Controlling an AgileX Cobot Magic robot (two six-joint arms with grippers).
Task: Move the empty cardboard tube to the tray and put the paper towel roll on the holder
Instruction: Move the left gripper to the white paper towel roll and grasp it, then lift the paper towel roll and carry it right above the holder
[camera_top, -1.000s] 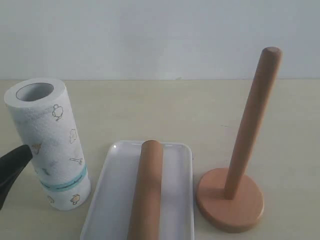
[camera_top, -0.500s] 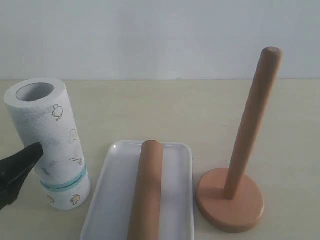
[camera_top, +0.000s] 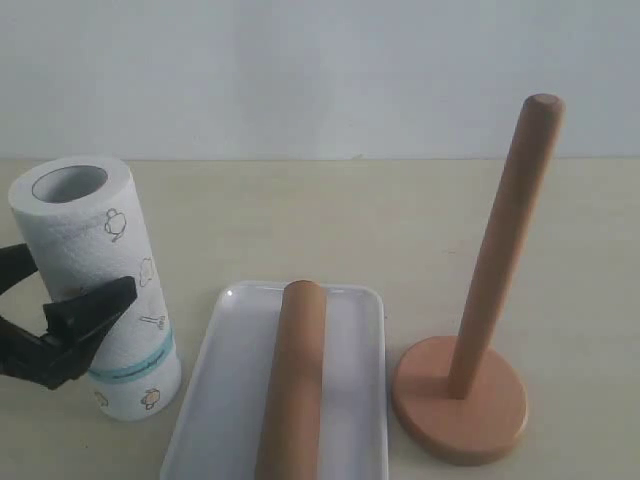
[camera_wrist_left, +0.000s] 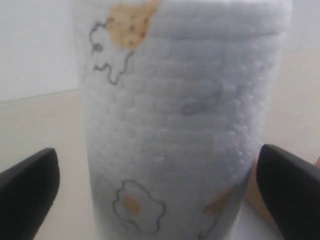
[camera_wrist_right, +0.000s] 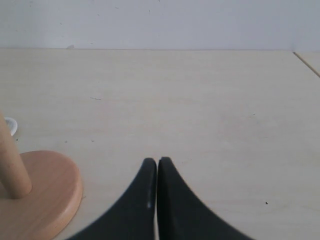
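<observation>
Two black fingers (camera_wrist_left: 30, 195) of the left gripper (camera_wrist_left: 157, 170) stand wide open, one on each side of the upright paper towel roll (camera_wrist_left: 175, 100).

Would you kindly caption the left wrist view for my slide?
Open left tool flanks the paper towel roll, one finger on each side.

Bright, even light; soft shadows; paper towel roll (camera_wrist_left: 175, 125) blurred up close
</observation>
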